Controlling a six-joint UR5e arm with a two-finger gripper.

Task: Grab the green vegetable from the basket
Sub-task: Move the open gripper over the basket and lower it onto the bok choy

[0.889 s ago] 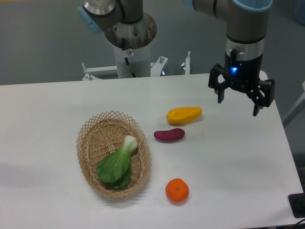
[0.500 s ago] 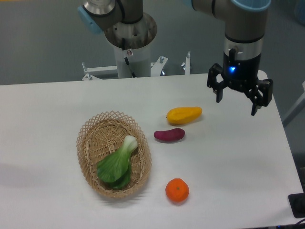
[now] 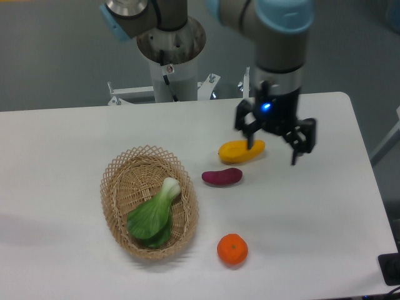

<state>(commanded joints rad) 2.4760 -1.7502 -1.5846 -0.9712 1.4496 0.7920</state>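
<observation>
I see the green vegetable (image 3: 153,215) lying in the basket (image 3: 119,181), leaves toward me, stem tip pointing up-right. Beside the basket's right rim lie a purple vegetable (image 3: 222,177) and an orange (image 3: 232,249), with a yellow vegetable (image 3: 240,150) farther back. My gripper (image 3: 273,147) hangs spread wide and empty over that yellow piece, well apart from the basket.

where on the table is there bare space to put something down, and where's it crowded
Bare tabletop: left of the basket, the strip behind it toward the robot's base, and the right side past the gripper. Crowded: the middle, where the yellow vegetable, purple vegetable and orange lie beside the basket.
</observation>
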